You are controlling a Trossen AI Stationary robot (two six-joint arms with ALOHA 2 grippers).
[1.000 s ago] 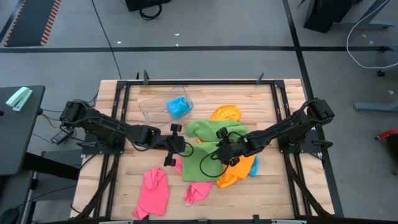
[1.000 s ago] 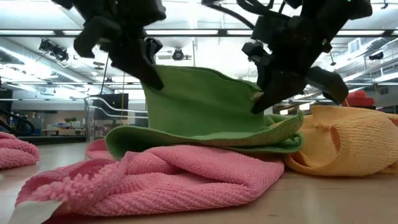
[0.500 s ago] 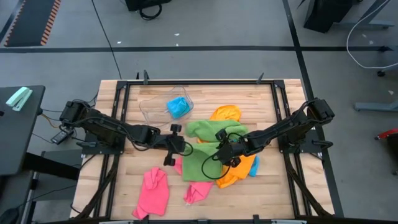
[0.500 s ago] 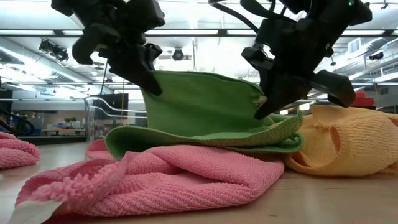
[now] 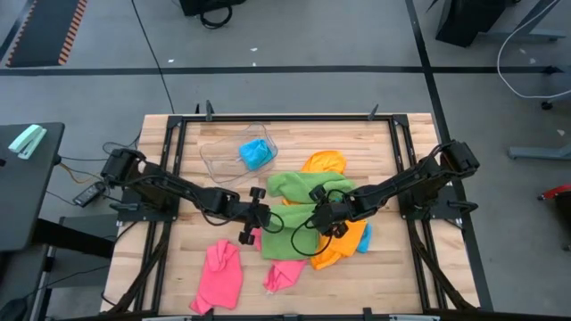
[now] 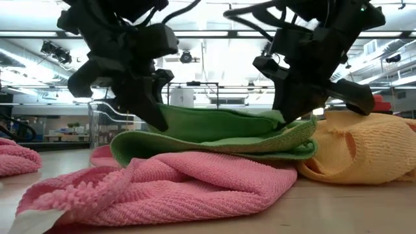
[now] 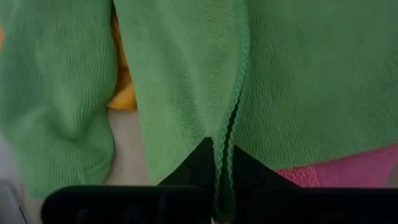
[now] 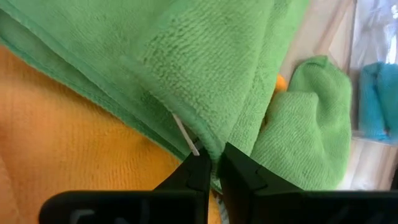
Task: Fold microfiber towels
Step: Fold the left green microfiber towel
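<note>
A green towel (image 5: 290,201) lies folded over on a pink towel (image 6: 195,182) at the table's middle; it also shows in the low view (image 6: 214,130). My left gripper (image 5: 256,217) is shut on the green towel's left side. My right gripper (image 5: 318,215) is shut on its right side, beside an orange towel (image 5: 343,242). Both fingertip pairs sit low on the green stack in the low view. Another pink towel (image 5: 219,272) lies near the front edge. My left gripper pinches the green towel's hemmed edge (image 7: 230,134) between its two fingers, slanting down from the table's left. The held layer lies nearly flat on the green layer below it (image 6: 195,140). My right gripper pinches the green towel's hemmed edge (image 8: 205,140) beside a small white tag, between its two fingers, slanting down from the table's right. The held layer rests on the rest of the green towel, above the orange towel (image 8: 74,124).
A clear tub (image 5: 223,153) at the back holds a sky blue towel (image 5: 256,153). Another orange towel (image 5: 323,162) lies behind the green one. Dark frame rails (image 5: 174,152) run along the table's left, right and far sides.
Both grippers have gone down and slightly toward the near edge, still shut on the green towel. The towel's raised upper layer, which stood tall between them, has come down and now lies folded flat over its lower layer.
</note>
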